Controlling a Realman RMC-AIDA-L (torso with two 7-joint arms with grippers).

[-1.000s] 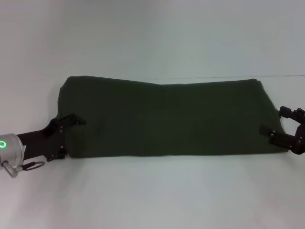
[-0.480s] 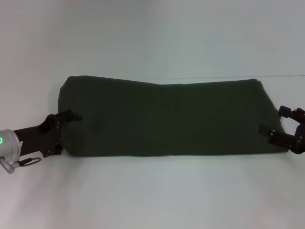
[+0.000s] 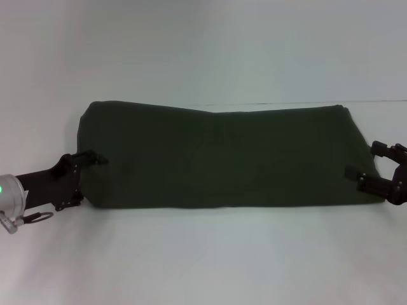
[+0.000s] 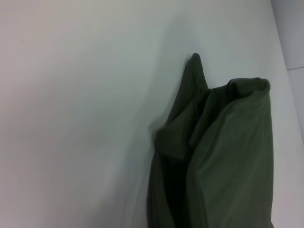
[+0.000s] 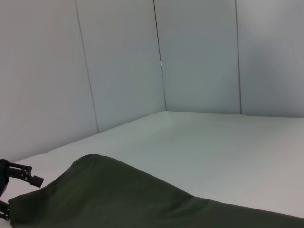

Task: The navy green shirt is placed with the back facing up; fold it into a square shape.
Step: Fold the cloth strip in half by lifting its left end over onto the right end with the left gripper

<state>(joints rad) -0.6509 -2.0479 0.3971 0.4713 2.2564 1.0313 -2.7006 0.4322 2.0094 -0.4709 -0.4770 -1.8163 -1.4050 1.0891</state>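
Since one second ago, your left gripper (image 3: 81,181) has pulled back a little toward the left edge of the head view, and its fingers have begun to close at the shirt's left end. Your right gripper (image 3: 381,170) has almost not moved.

You can see the navy green shirt (image 3: 219,155) lying flat on the white table (image 3: 203,254), already folded into a long band that runs from left to right. Its plain side is up, and no lettering shows. In the left wrist view, the cloth at that end is bunched in loose layers with one corner standing up.

Your left forearm comes in low from the left, with its fingers beginning to close at the near left corner of the shirt. Your right gripper sits at the right end of the band, with fingers parted on both sides of the edge; they do not seem to clamp the cloth.

I judge that the lengthwise fold is finished. For the next move, you will probably need to take one short end and carry it over the other, keeping the layers together.
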